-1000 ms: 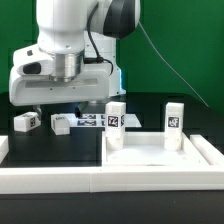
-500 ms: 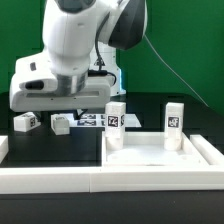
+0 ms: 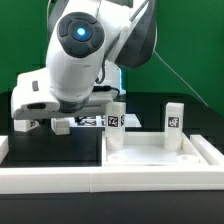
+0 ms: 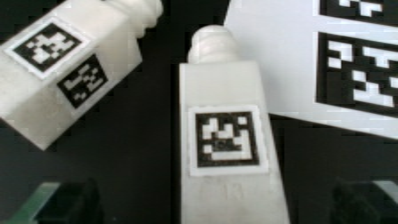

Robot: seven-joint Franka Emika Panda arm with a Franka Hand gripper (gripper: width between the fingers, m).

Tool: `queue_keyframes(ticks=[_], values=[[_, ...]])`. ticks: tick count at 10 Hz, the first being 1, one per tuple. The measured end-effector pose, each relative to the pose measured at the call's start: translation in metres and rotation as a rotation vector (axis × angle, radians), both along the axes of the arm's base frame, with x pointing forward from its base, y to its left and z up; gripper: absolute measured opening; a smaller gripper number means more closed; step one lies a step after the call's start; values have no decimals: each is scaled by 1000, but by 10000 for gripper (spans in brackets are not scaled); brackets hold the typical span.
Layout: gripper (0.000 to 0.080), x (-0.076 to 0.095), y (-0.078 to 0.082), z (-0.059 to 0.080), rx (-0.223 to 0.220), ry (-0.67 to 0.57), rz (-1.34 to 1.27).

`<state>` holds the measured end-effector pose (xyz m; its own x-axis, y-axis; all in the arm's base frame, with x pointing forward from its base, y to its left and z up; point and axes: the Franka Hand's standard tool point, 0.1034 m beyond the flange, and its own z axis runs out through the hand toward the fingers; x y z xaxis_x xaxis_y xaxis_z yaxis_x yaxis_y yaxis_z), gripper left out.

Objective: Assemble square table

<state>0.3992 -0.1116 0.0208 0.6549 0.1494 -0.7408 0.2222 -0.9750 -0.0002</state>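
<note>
Gripper (image 4: pixel 214 195) jaws stand wide open, nothing held. The lying leg block (image 4: pixel 222 110) sits lengthwise btwn them, w/ a clear gap each side, no contact. A 2nd leg block (image 4: pixel 80 60) lies just outside one jaw, angled, near the first; can't tell if they touch. The marker board (image 4: pixel 338 60) lies outside the other jaw.

Handling, as we judge it: the leg is rigid white plastic, light, smooth so prob. a bit slippery, not fragile. We'd pinch it across its long flat sides near mid-length, away from the narrow ridged tip, so it won't pivot.

Wrist view gives us jaw-to-leg alignment & tag detail, but no tabletop (image 3: pixel 160 155). Exterior view shows it: well apart from the jaws, toward the exterior view's right, w/ one upright leg (image 3: pixel 116 122) and another upright leg (image 3: pixel 176 118) at its far edge. The jaw gap is hidden there.
</note>
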Motion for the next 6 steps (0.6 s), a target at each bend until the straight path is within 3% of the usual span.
queue_keyframes(ticks=[6], values=[[649,-1,2,-3,-7,-1,-5]])
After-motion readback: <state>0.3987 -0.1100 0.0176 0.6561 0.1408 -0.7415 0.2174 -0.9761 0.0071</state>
